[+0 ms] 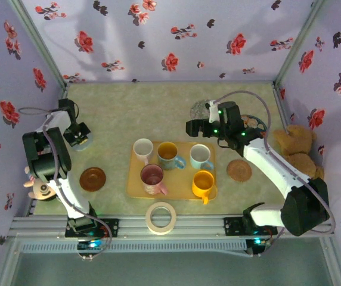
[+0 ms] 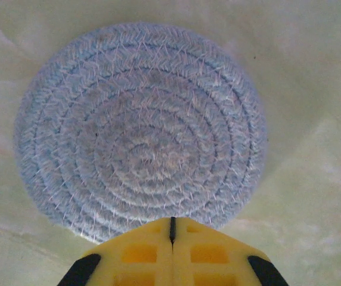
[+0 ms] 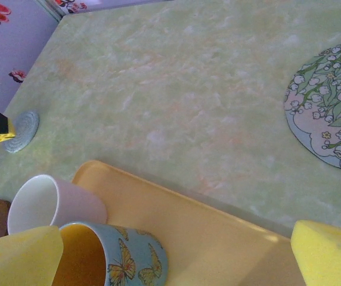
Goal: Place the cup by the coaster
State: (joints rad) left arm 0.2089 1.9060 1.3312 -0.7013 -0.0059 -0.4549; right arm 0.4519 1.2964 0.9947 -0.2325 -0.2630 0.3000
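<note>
One yellow tray (image 1: 179, 182) held five mugs (image 1: 152, 177); one blue woven coaster (image 2: 140, 125) lay under my left gripper (image 2: 171, 229), closed, empty; my right gripper (image 1: 189, 127) gaped, empty.

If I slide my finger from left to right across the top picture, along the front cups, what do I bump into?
Brown saucer → pink cup → orange cup → cork coaster → teddy bear.

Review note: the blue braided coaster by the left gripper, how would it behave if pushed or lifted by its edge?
The blue coaster looks like coiled rope, so it is probably light and somewhat floppy, sagging if lifted by one edge. Lying flat on the smooth table, it likely slides rather than rolls when pushed.
</note>
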